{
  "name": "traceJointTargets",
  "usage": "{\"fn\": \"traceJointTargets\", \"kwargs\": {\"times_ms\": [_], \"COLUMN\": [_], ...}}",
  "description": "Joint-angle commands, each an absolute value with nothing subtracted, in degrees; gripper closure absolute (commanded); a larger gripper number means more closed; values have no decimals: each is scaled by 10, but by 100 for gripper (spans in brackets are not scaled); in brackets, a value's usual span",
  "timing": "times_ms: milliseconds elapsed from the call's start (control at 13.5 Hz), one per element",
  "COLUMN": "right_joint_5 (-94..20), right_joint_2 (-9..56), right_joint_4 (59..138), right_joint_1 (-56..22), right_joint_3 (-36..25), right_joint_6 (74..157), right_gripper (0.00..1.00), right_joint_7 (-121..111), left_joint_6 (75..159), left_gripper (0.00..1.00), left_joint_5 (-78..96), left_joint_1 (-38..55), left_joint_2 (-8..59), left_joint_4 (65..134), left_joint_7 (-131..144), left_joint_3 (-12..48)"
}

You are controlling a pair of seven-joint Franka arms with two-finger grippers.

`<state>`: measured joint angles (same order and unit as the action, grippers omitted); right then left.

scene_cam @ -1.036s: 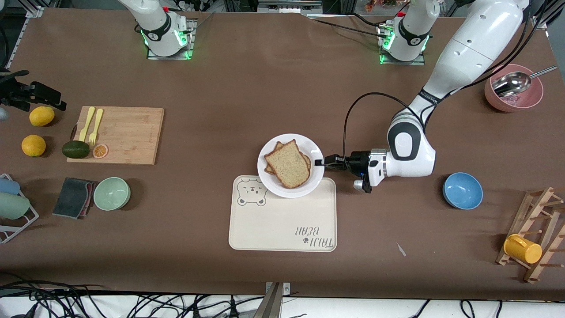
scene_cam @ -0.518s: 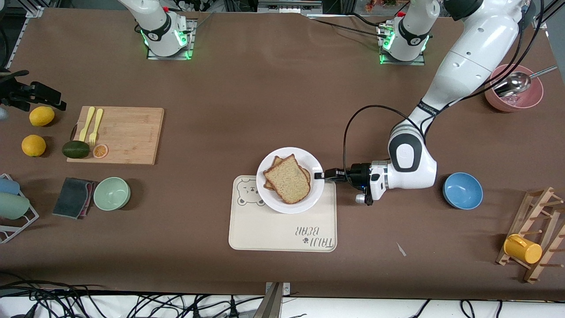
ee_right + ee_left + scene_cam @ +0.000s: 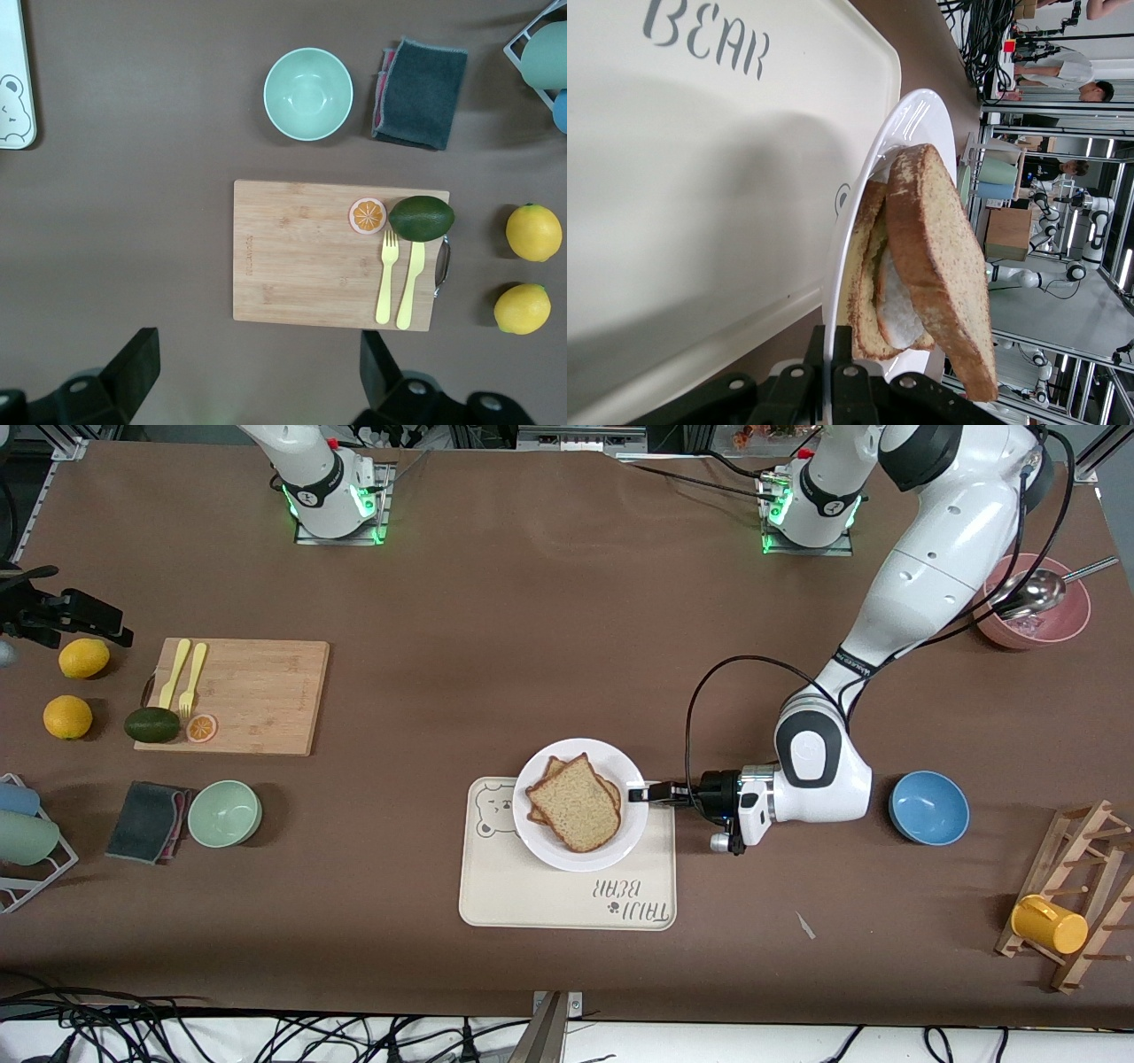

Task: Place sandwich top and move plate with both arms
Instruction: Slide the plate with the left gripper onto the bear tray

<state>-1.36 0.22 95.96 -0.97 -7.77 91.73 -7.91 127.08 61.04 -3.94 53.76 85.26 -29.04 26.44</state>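
- Sandwich top [image 3: 576, 802]: plain tan slice, already lying askew on a darker slice, both on the plate [image 3: 542, 844]; white filling visible between the slices in the left wrist view.
- Plate: round, white, over the bear-drawing corner of the cream tray [image 3: 532, 899], its rim at twelve o'clock overhanging the tray's edge above bare table [image 3: 532, 602]; held above the tray, not resting on it.
- Left gripper [image 3: 640, 793]: at the plate's three o'clock edge, reaching in level from the left arm's end of the table, fingers clamped on the rim, one above and one below.
- Right gripper [image 3: 257, 367]: high over the table beside the cutting board [image 3: 301, 257], fingers spread wide and empty; arm waiting. Green bowl [image 3: 308, 94] and dark cloth [image 3: 419, 92] also in its wrist view.
- Step in hand, as judged: top placed; plate transfer onto the tray under way, single-handed.
- Next move, as judged: lowering flat onto the tray's middle, level enough to keep the loose top slice from sliding; then release of the rim and a straight retreat toward three o'clock.
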Motion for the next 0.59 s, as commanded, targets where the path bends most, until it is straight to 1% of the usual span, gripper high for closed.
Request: {"fn": "traceJointTargets", "kwargs": {"times_ms": [0,148,222,370,518], "right_joint_5": [-9,-8,-9,-8,-8], "right_joint_2": [-7,-7,-7,-7,-7], "right_joint_4": [962,962,962,962,962], "right_joint_1": [-7,-7,-7,-7,-7], "right_joint_3": [-76,-76,-76,-76,-76], "right_joint_6": [911,911,911,911,911], "right_gripper": [0,0,0,0,0], "right_joint_7": [-80,-80,-80,-80,-80], "left_joint_6": [1258,1258,1258,1258,1259], "left_gripper": [100,100,100,100,100], "left_joint_5": [594,595,595,595,595], "left_joint_1": [-24,3,10,12,23], "left_joint_2": [567,566,572,594,604], "left_joint_4": [795,785,765,737,727], "left_joint_7": [-271,-270,-270,-270,-270], "left_joint_3": [260,228,220,220,219]}}
